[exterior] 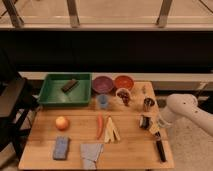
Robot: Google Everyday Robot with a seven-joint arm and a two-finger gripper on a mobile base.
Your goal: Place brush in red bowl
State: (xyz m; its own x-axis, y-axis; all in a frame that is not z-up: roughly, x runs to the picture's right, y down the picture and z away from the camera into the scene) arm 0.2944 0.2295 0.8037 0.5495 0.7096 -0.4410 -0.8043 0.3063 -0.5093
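The brush [160, 148] is a slim dark stick lying on the wooden table [130, 155] near its right edge, pointing toward the front. My gripper [151, 128] reaches in from the right on a white arm [185, 110] and sits at the brush's far end, shut on it. The brush still rests on the table. The red bowl [124, 81] stands at the back of the table, right of the purple bowl [102, 84] and well behind the gripper.
A green tray [50, 95] with a dark block [69, 85] is at back left. A white cup [123, 96], a blue cup [103, 101] and a dark cup [148, 104] stand mid-table. An orange [62, 123], carrot [99, 126], blue sponge [61, 148] and grey cloth [91, 152] lie in front.
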